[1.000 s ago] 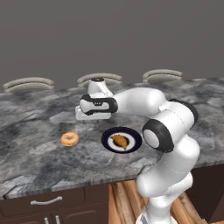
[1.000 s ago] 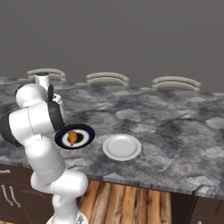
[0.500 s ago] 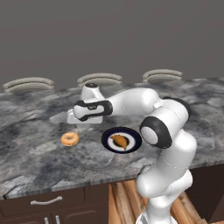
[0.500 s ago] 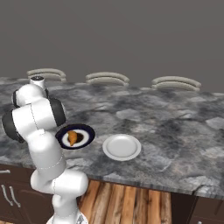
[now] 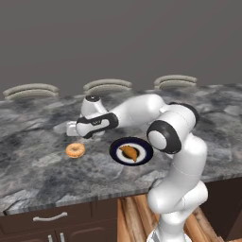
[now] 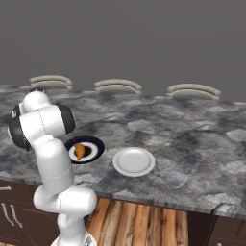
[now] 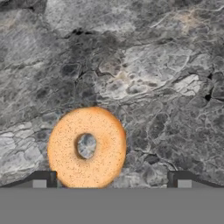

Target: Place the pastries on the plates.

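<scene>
Swung left toward doughnut (image 7: 86, 146), pincer (image 7: 111, 180) released above it, doughnut nearer left fingertip.

The tan ring doughnut (image 5: 75, 150) lies flat on bare stone, left of the navy plate (image 5: 117, 146); the orange-brown croissant (image 5: 129, 152) rests on that plate; the white plate (image 6: 133, 161) sits just right, bare.

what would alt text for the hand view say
A tan ring doughnut lies flat on a grey marbled counter, left of centre and low in the picture. The claw's two dark fingertips rise at the bottom edge, set wide apart.
</scene>
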Available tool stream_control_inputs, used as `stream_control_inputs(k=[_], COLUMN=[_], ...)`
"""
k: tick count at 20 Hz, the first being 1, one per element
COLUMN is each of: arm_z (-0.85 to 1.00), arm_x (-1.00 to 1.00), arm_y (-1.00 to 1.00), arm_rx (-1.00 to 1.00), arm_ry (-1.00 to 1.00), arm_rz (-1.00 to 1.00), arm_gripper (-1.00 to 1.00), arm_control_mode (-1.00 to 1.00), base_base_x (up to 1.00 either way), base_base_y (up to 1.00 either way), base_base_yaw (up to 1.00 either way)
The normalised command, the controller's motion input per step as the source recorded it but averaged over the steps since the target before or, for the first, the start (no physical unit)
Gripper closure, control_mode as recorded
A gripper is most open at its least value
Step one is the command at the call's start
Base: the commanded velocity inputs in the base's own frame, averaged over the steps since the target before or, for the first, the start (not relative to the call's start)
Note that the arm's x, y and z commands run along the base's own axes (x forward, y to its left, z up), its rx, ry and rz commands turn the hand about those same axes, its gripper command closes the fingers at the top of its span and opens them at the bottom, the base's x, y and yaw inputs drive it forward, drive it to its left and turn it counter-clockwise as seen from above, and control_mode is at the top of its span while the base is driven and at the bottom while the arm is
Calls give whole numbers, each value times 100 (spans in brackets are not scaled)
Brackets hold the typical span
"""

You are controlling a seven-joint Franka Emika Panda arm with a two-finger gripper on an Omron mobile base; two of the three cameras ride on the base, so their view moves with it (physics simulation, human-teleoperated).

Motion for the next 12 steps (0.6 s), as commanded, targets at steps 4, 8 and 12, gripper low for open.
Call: stream_control_inputs(k=[4, 8, 12], arm_z=[-12, -47, -50], arm_x=[8, 0, 6], arm_y=[3, 0, 7], arm_rx=[0, 0, 0], arm_ry=[0, 0, 0], arm_rz=[0, 0, 0], arm_gripper=[-100, -100, -100], arm_control_mode=[-100, -100, -100], base_base_x=[0, 0, 0], base_base_y=[0, 0, 0], base_base_yaw=[0, 0, 0])
